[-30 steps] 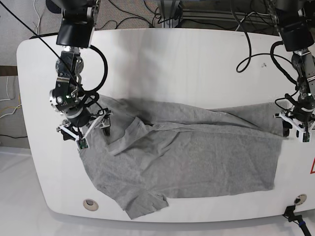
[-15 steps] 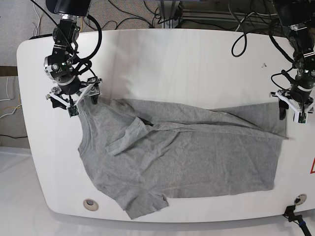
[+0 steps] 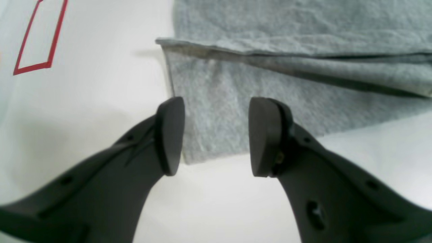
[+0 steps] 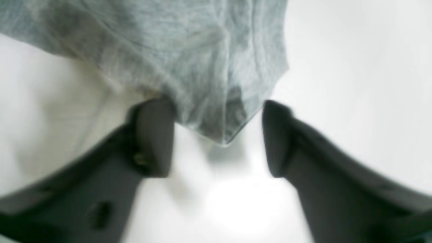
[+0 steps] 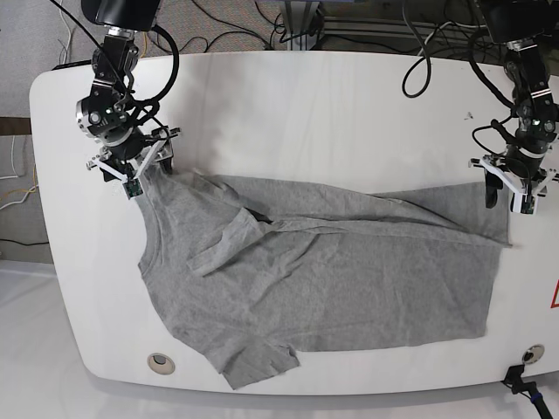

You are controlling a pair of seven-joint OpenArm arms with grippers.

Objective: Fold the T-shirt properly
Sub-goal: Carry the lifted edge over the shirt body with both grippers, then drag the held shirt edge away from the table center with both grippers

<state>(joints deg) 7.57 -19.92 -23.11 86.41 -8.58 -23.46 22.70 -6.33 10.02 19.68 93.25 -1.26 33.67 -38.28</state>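
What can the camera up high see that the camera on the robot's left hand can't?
Only the base view shows the whole T-shirt spread on the white table, its sleeves, the cables behind, and the right gripper at the shirt's shoulder corner. Only the left wrist view shows, up close, the left gripper with its jaws apart above the shirt's corner, and a red outline on the table. Both show grey cloth on white table.

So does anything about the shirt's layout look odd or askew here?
Yes. The wrinkled heather-grey cotton T-shirt lies crooked on the white table: a long band along its far edge is doubled over onto itself, and the sleeve near the right gripper is flipped onto the body.
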